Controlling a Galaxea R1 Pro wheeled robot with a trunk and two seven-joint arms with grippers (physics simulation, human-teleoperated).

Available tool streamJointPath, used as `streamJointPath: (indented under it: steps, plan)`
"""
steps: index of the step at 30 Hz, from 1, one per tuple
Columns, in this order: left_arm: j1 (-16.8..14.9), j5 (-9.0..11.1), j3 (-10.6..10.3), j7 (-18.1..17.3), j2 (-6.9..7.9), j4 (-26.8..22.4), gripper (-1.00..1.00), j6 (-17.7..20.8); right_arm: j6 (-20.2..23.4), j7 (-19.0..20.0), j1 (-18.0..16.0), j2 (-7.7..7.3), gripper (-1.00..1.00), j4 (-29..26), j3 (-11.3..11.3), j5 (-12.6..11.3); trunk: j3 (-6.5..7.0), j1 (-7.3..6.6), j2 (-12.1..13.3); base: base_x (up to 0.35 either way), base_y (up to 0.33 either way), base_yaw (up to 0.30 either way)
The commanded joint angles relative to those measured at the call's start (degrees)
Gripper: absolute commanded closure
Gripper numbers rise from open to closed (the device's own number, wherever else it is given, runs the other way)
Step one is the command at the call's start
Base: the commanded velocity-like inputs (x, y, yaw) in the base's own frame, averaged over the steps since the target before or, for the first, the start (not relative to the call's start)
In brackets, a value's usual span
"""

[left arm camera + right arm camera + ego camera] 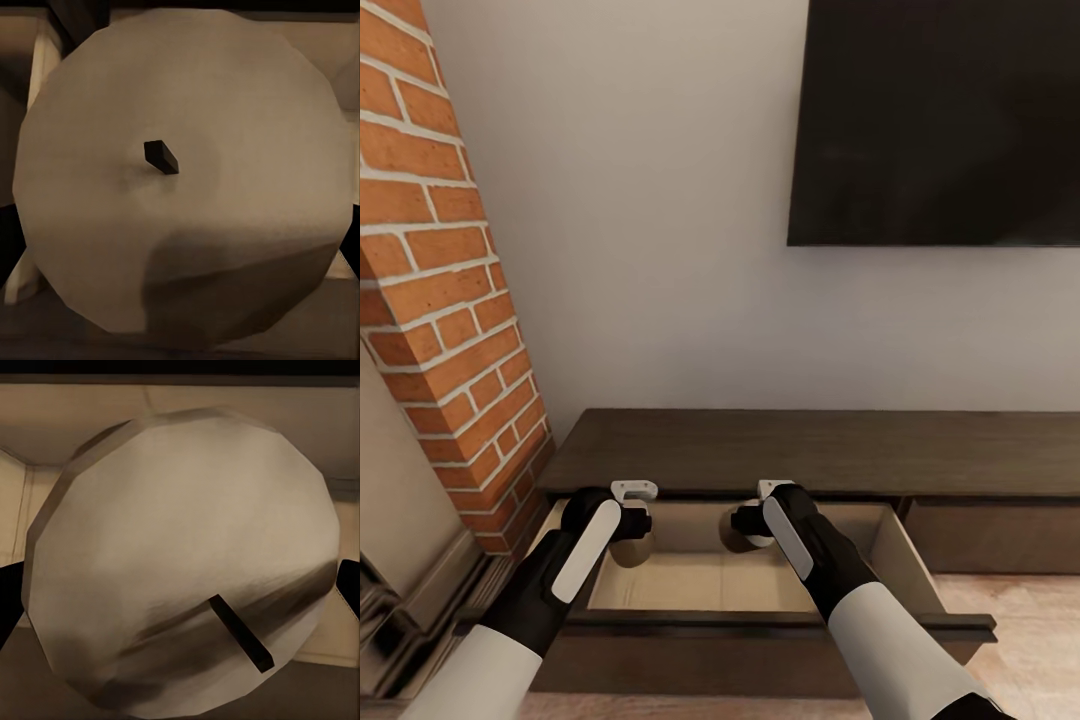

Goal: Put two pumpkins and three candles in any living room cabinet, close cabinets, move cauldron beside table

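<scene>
- The left tool (630,520) at 7 o'clock and the right tool (760,520) at 6 o'clock both reach down into the open drawer (690,585) of the cabinet (810,445).
- The left tool's fingers (4,244) flank the left candle (180,172), a pale round body with a dark wick, and appear clamped on it. The right candle (180,562) sits the same way between the right tool's fingers (9,596).
- In the head view both candles hang just inside the drawer, near its back wall. I cannot tell whether they touch its floor.
- Progress, as I judge it: two candles are about to be released. The third candle, both pumpkins, closing the drawer and placing the cauldron are left.
- Room: the bare drawer floor toward 6 o'clock is open. The drawer's front rail (760,625) lies under both forearms, and the cabinet's top edge overhangs just behind the tools.
- A brick column (440,300) crowds 9 o'clock, and a dark screen (940,120) hangs at 1 o'clock.
</scene>
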Motion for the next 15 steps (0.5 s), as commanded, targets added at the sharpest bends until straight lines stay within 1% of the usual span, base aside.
streamJointPath:
  steps: [1,10,15]
  plan:
    - [-0.1,0.5,-0.2,0.6,0.06,0.0,1.00,0.1,0.1,-0.5,0.0,0.00,1.00,-0.1,0.1,-0.6,-0.06,0.00,0.0,0.075,-0.059,0.042]
    - [-0.1,0.6,-0.1,0.3,0.04,-0.2,1.00,0.1,0.1,-0.5,-0.1,0.00,1.00,0.3,0.1,-0.6,-0.06,0.00,0.0,0.018,-0.014,0.010]
    - [-0.1,0.6,-0.2,0.3,-0.36,-0.2,1.00,0.1,0.2,-0.6,-0.2,0.00,1.00,2.0,0.1,-0.6,-0.06,0.00,0.0,0.001,-0.001,0.001]
